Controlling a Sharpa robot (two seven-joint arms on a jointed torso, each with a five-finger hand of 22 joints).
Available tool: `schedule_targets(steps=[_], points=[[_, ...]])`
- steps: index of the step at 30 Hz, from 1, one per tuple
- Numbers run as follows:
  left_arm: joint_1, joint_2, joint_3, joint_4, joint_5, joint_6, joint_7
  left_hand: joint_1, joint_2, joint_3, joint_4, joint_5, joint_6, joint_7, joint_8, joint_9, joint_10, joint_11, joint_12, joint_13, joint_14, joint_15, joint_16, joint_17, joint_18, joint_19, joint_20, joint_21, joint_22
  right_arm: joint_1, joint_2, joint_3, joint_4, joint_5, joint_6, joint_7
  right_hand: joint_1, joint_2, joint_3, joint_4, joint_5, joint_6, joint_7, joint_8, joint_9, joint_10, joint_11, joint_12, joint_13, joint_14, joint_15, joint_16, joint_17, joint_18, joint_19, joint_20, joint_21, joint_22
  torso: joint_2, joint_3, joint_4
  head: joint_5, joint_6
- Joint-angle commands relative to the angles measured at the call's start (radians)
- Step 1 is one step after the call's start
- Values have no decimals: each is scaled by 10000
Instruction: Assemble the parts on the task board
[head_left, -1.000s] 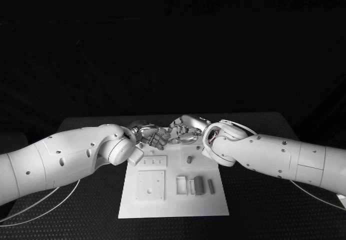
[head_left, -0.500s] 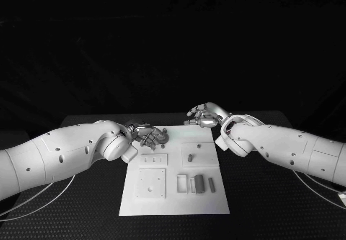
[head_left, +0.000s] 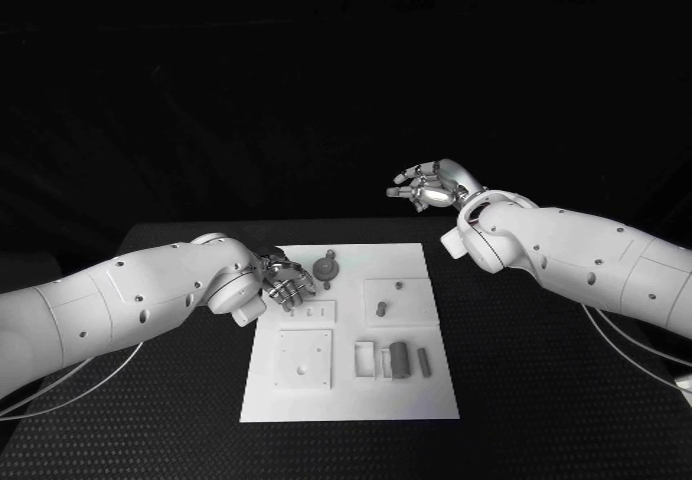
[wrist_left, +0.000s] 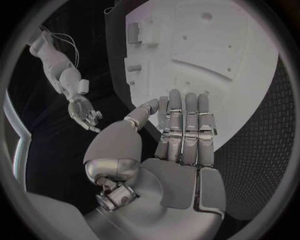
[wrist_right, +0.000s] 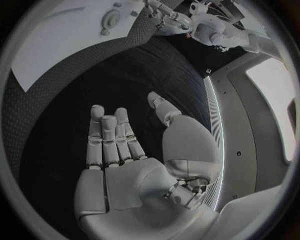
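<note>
Here the task board lies in the middle of the black table, with grey parts lying on it and one upright part standing near its far edge. The left hand hangs over the board's far-left corner region, just beside that upright part but apart from it; its fingers are stretched out side by side, thumb set off, holding a small grey part. The right hand is raised well apart from the board, beyond its far right corner, palm open, fingers extended and empty.
</note>
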Motion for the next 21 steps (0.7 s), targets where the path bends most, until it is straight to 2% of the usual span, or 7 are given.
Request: schedule_targets(steps=[1, 5, 8, 11, 15, 17, 21], points=[[-5, 74, 5, -30, -977, 449, -653, -108, 66, -61, 11, -113, 374, -321, -66, 452, 89, 24, 23, 35, 64, 16, 40, 38, -150, -100, -1, 106, 222, 67, 18, 22, 4, 260, 123, 300, 17, 106, -56, 3, -42, 15, 164, 49, -13, -51, -4, 64, -17, -45, -12, 58, -14, 101, -36, 53, -38, 8, 2, -3, -3, -8, -91], [-8, 167, 6, -51, -1543, 722, -719, -252, 293, -63, 43, -716, 345, -313, -116, 661, 71, 21, 40, 167, 77, 23, -15, 116, -150, -344, 16, 262, 761, 102, 33, 48, 29, 259, 155, 300, 15, 124, -73, -17, -40, 13, 164, 53, -17, -56, -4, 70, -33, -50, -12, 60, -23, 108, -39, 62, -43, 9, 2, -6, -2, -9, -155], [-20, 236, 6, -46, -1862, 871, -707, -332, 393, -80, 60, -835, 404, -349, -63, 845, 166, -34, 186, 353, 276, -47, 114, 185, -150, -230, -88, 429, 1028, 106, 48, 52, 33, 259, 192, 287, 18, 136, -83, -35, -38, 9, 164, 55, -21, -60, -3, 74, -45, -54, -11, 61, -29, 114, -41, 69, -47, 10, 3, -7, -4, 3, -188], [-46, 239, 5, 61, -2207, 740, -608, -400, 640, -84, 26, -993, 252, -315, -41, 1183, 83, -80, 487, 719, 649, -257, 728, 351, -130, 115, -319, 809, 1513, 106, 56, 54, 48, 259, 228, 278, 18, 147, -93, -49, -38, 5, 165, 56, -25, -64, -2, 77, -56, -58, -11, 62, -36, 119, -44, 76, -51, 11, 7, -9, 2, 5, -240], [-66, 225, 7, 197, -2416, 772, -574, -530, 986, -29, -30, -1534, -161, -282, 137, 2227, -531, -139, 1573, 1899, 566, -526, 2207, 722, -149, 365, -616, 1337, 2440, 107, 57, 55, 39, 254, 268, 258, 18, 163, -106, -68, -36, -4, 167, 56, -32, -71, 0, 82, -73, -64, -9, 62, -45, 125, -49, 86, -57, 11, 5, -9, -10, 3, -264], [-67, 213, 7, 214, -2418, 670, -557, -519, 1011, -47, -53, -1576, -243, -327, 156, 2596, -530, -247, 2186, 2451, 943, -812, 3154, 918, -55, 962, -859, 1855, 2657, 107, 57, 55, 35, 254, 286, 249, 16, 167, -109, -72, -36, -7, 168, 56, -33, -73, 0, 83, -77, -65, -9, 62, -47, 126, -49, 88, -59, 12, 3, -8, -2, -6, -293], [-68, 224, 7, 176, -2467, 711, -569, -330, 840, -45, -47, -1038, -171, -448, -8, 3053, -526, -377, 2950, 3098, 1401, -1536, 5649, 1790, 44, 1813, -1495, 3821, 2674, 107, 47, 55, 45, 253, 322, 236, 15, 176, -115, -80, -36, -11, 169, 56, -37, -74, 1, 87, -84, -66, -8, 63, -52, 130, -49, 93, -60, 12, -2, -4, 0, -15, -314]])
